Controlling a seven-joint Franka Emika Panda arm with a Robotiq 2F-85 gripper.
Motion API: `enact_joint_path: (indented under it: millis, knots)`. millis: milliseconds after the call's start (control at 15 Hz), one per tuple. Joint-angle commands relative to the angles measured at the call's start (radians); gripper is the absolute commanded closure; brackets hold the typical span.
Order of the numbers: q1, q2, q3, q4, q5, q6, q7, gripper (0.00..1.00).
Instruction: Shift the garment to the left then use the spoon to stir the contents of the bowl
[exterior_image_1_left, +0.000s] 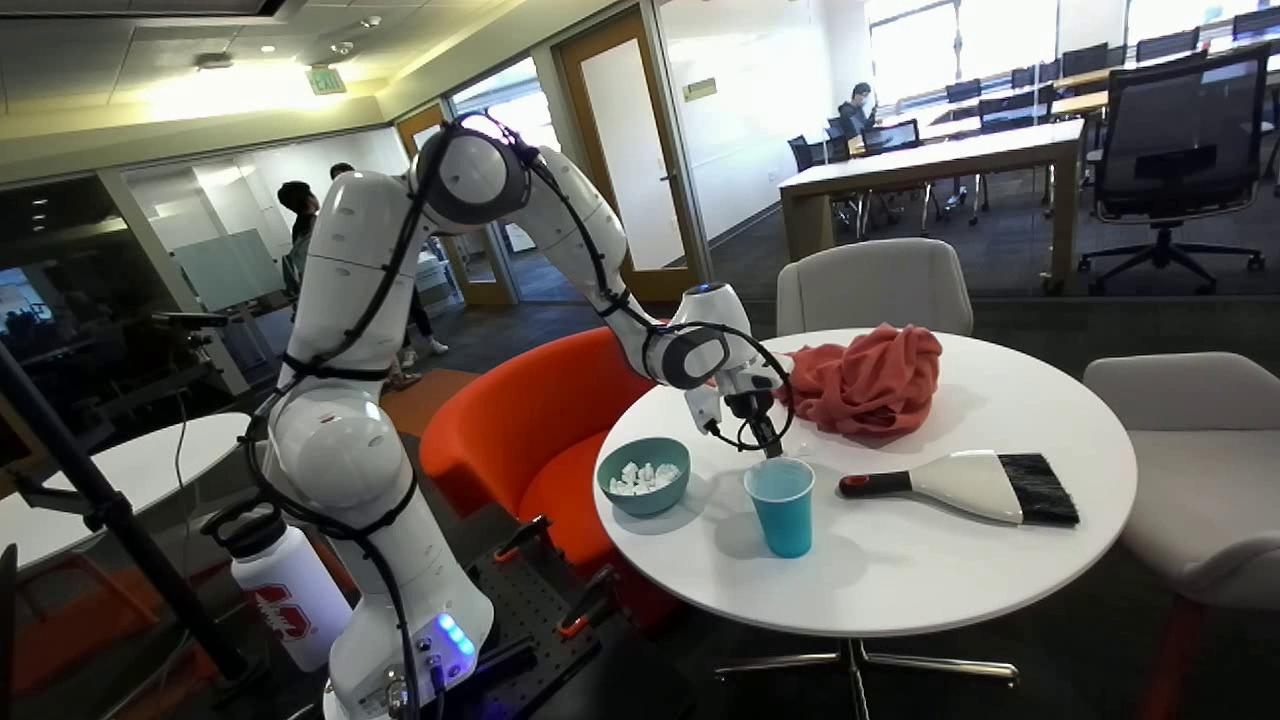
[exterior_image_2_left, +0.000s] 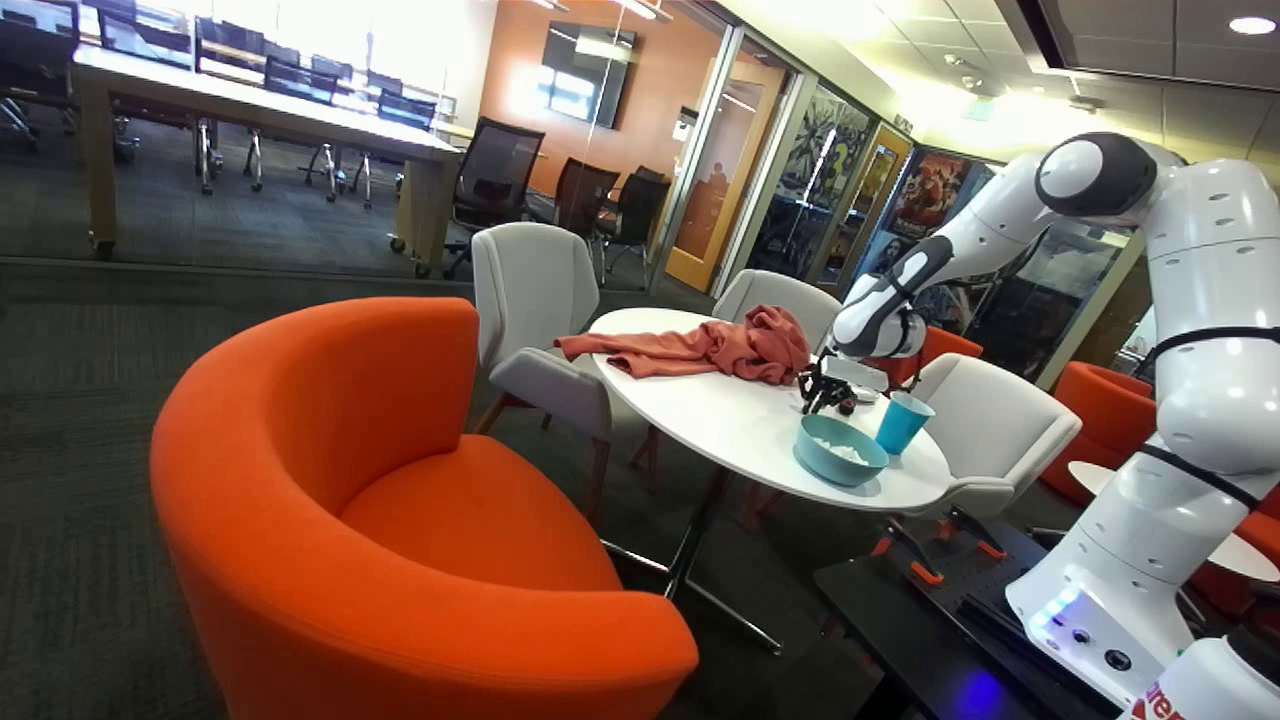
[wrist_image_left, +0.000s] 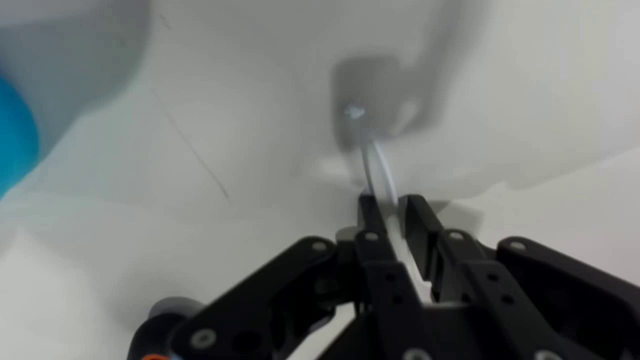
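One soft heap of cloth lies beyond the gripper; it should sag, so a fold suits gripping. A brush lies near, handle toward the gripper. Bowl and cup stand close by; the cup probably tips easily. Between nearly joined fingers sits the spoon, likely light, slippery, best held by its handle; whether they pinch it, I cannot tell.

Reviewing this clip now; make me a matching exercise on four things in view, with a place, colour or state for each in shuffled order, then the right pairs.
Things
1 bowl
2 spoon
3 garment
4 brush

Places, colours, states
A lying flat, with black bristles
B between the fingers of the gripper
C holding white pieces
D reddish, bunched in folds

Right pairs: 1-C, 2-B, 3-D, 4-A
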Motion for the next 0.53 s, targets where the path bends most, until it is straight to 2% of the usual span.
enact_joint_path:
  millis: [0, 267, 467]
  knots:
    - [-0.012, 0.009, 0.013, 0.019, 0.029, -0.008, -0.041, 1.00]
    - [-0.003, -0.063, 0.012, -0.019, 0.034, -0.047, -0.032, 0.99]
    - [-0.043, -0.151, 0.056, -0.048, 0.072, -0.107, -0.062, 0.99]
